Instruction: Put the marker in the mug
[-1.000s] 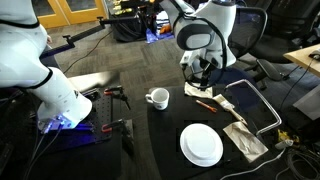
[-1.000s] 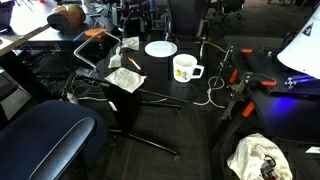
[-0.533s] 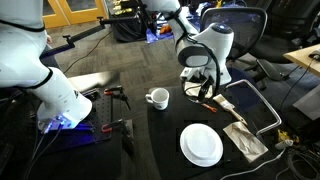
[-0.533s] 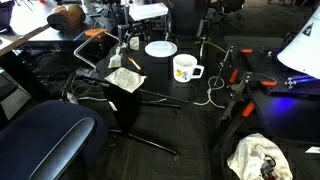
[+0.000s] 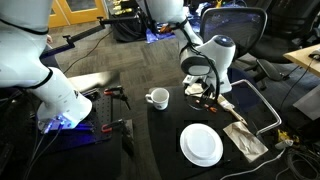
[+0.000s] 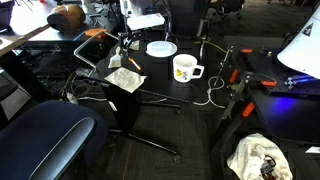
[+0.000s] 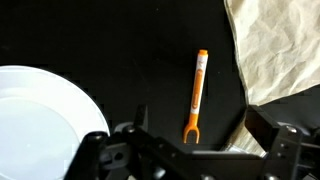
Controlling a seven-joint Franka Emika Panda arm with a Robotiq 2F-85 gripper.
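Claw: my fingers stand wide apart, gripping nothing, low over the black table.
Marker: orange, flat on the table, its near end below my fingers and touching neither, its far end pointing away from me.
Plate: white, on the table to the left of the marker, apart from it.
Paper: crumpled, to the far right of the marker.
Mug: white, upright on the table in both exterior views, well apart from my claw.
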